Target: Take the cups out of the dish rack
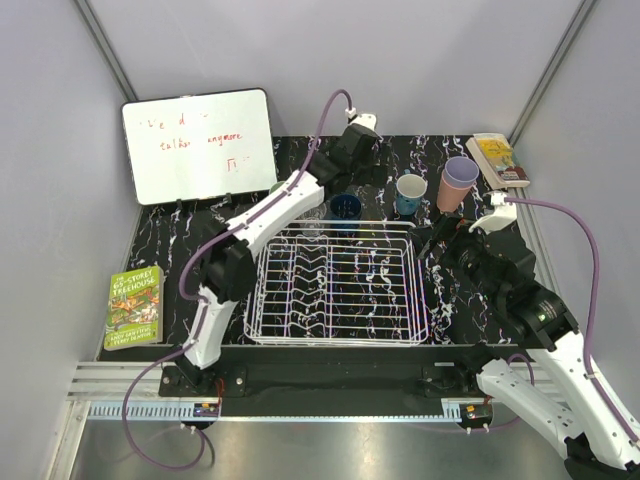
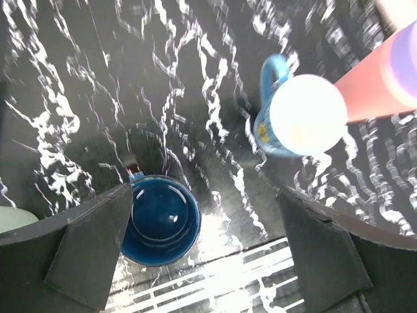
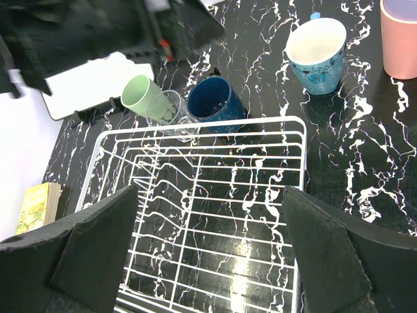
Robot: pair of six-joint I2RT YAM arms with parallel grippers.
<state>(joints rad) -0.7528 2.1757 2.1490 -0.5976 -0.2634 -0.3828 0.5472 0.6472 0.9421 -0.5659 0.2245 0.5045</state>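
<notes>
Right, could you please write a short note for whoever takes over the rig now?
Left pincer: open, empty, near the dark blue cup.
Right pincer: open, empty, over the dish rack.
Rack looks empty. On the table beyond its far edge: pale green cup beside the clear glass, dark blue cup, teal cup, lavender cup inside the pink cup.
Left to do: no cup visible in the rack; job appears done.
</notes>
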